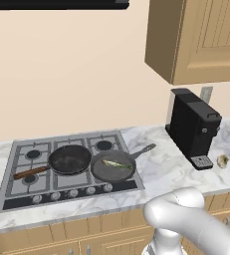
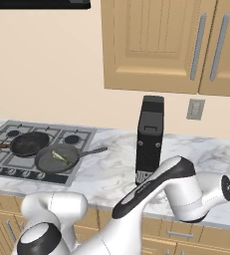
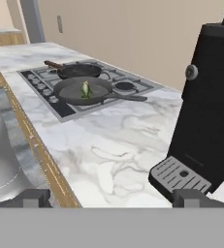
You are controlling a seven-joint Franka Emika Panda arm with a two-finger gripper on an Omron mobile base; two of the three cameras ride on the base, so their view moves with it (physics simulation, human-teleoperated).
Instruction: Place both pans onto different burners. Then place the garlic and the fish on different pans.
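So the garlic (image 1: 222, 160) is the last thing left to deal with: it's a small whitish bulb sitting on the marble desk (image 1: 161, 172) at the right edge of the left base view, just right of the black coffee machine (image 1: 192, 127). Both pans look sorted already. The black pan with the wooden handle (image 1: 69, 159) sits on the middle burner of the cooktop (image 1: 17, 187) and is empty, and the grey pan (image 1: 113, 166) is on the burner just right of it with the fish (image 1: 116, 163) lying across its middle, long axis running roughly left to right in that view. In the hand view the gripper (image 3: 112, 197) is down low at the bottom of the frame, its two dark fingertips well apart with nothing between them, so it's spread wide and empty. It's looking along the desk with the coffee machine's drip tray (image 3: 180, 176) right in front at lower right and the pans off in the upper left. My read: the gripper is already on the garlic's side of the machine, so the coming move has to reach down for the bulb from the right, then carry it all the way left to the empty black pan.
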